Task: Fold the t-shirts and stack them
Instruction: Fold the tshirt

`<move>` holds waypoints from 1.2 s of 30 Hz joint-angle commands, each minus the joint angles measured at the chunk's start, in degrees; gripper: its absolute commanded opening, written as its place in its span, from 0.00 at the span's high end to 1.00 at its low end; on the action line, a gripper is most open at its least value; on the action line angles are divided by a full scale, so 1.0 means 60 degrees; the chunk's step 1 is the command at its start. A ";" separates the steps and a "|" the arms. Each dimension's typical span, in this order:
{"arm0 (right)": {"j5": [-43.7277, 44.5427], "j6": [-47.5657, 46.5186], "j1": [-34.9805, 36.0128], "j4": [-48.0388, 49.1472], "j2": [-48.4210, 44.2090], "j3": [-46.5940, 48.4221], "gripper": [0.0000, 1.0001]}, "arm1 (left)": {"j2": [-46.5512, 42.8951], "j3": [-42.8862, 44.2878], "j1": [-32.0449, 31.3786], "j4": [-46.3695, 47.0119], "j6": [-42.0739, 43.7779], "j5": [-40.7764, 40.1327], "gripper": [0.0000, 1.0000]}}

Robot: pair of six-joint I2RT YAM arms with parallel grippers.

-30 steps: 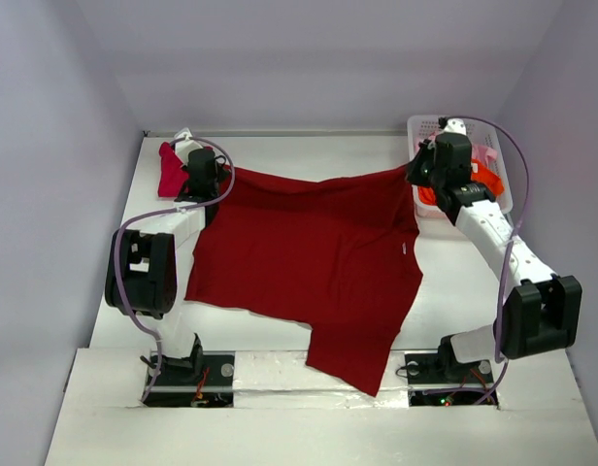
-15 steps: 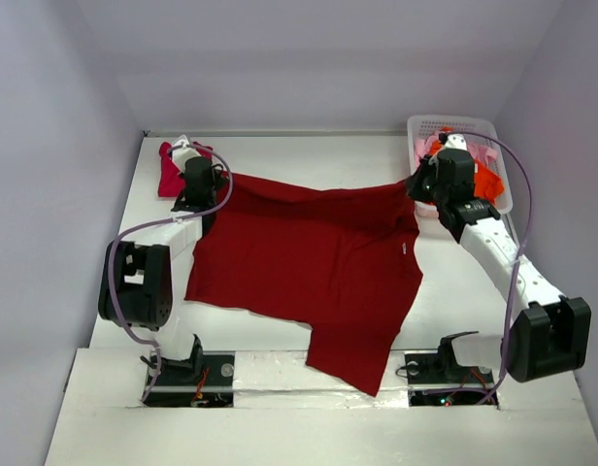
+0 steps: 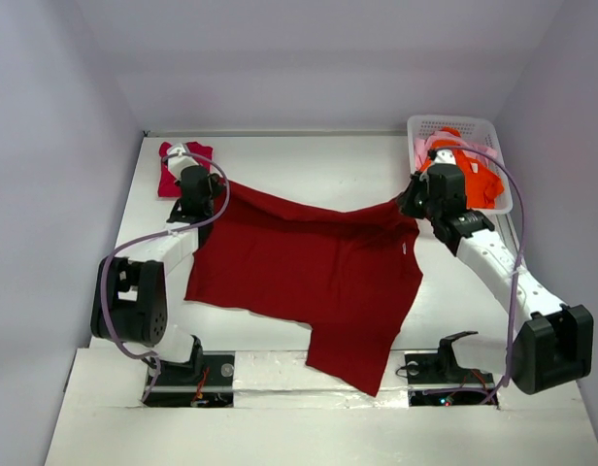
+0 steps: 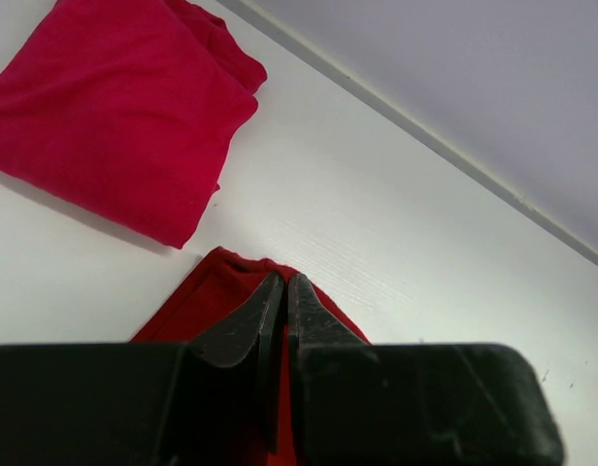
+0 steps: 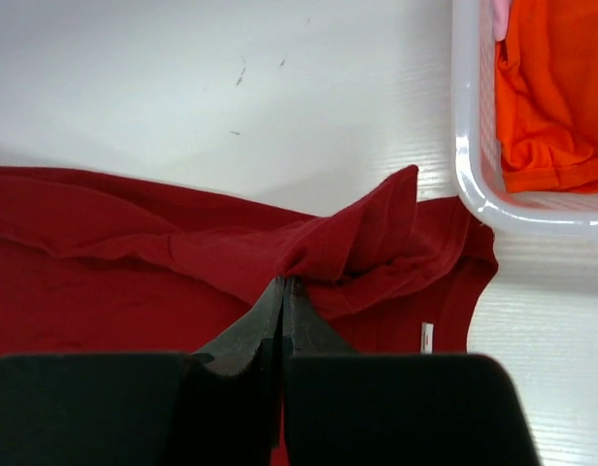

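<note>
1. Top view: the dark red t-shirt (image 3: 309, 272) is spread over the middle of the bench (image 3: 309, 160), and its near corner hangs off the near edge between the arm bases. The left gripper (image 3: 195, 202) has one far corner of it and the right gripper (image 3: 413, 199) has the other. The far edge sags between them. A folded crimson-pink t-shirt (image 3: 173, 167) sits in the far left corner. The basket (image 3: 452, 124) at the far right holds the orange t-shirt (image 3: 479, 180) and the pale pink t-shirt (image 3: 420, 148).

2. Left wrist: the left gripper (image 4: 284, 286) has its jaws clamped together on just the tip of the dark red t-shirt (image 4: 207, 301). The crimson-pink t-shirt (image 4: 115, 116) is close by. My worry is that such a skinny pinch slips out if I pull hard. A sloppy swing could also mess up that folded shirt.

3. Right wrist: the right gripper (image 5: 282, 286) is closed on a bunched ridge of the dark red t-shirt (image 5: 134, 252), right beside the basket (image 5: 469, 184) with the orange t-shirt (image 5: 556, 87) in it. I reckon the cloth could catch the rim and drag the basket. With the bunching, the fold could also come out crooked.
</note>
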 commanded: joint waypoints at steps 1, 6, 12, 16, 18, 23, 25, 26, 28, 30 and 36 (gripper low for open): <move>0.0086 0.0124 0.0128 0.0059 -0.0547 -0.0070 1.00 | -0.0629 -0.0103 0.0042 0.0350 0.0056 -0.0057 1.00; 0.0144 0.0271 0.0332 -0.0160 -0.0855 -0.0114 1.00 | -0.0878 -0.0307 0.0042 0.0321 0.0071 -0.0042 1.00; 0.0174 0.0344 0.0508 -0.0556 -0.1133 -0.0012 1.00 | -0.1098 -0.0512 0.0042 0.0291 0.0071 0.0016 1.00; 0.0335 0.0475 0.0699 -0.0761 -0.1192 -0.0085 1.00 | -0.1259 -0.0674 0.0042 0.0335 -0.0017 0.0119 1.00; 0.0379 0.0607 0.0700 -0.0747 -0.1308 -0.0288 1.00 | -0.1303 -0.0747 0.0042 0.0320 -0.0046 0.0119 1.00; 0.0350 0.0987 0.0700 -0.0673 -0.1602 -0.0626 1.00 | -0.1288 -0.0733 0.0042 0.0174 -0.0134 0.0002 1.00; 0.0335 0.1105 0.0787 -0.0644 -0.1661 -0.0787 1.00 | -0.1376 -0.0849 0.0042 0.0261 -0.0178 -0.0013 1.00; 0.0364 0.1149 0.0788 -0.0644 -0.1675 -0.0846 1.00 | -0.1463 -0.0893 0.0042 0.0305 -0.0178 -0.0027 1.00; 0.0452 0.1296 0.0788 -0.0659 -0.1719 -0.0949 1.00 | -0.1552 -0.1040 0.0042 0.0437 -0.0207 -0.0027 1.00; 0.0510 0.1369 0.0788 -0.0630 -0.1705 -0.1022 1.00 | -0.1610 -0.1084 0.0042 0.0307 -0.0266 -0.0144 1.00; 0.0701 0.1647 0.0788 -0.0864 -0.1675 -0.0847 0.38 | -0.2108 -0.1946 0.0042 0.1256 -0.0266 0.0236 0.26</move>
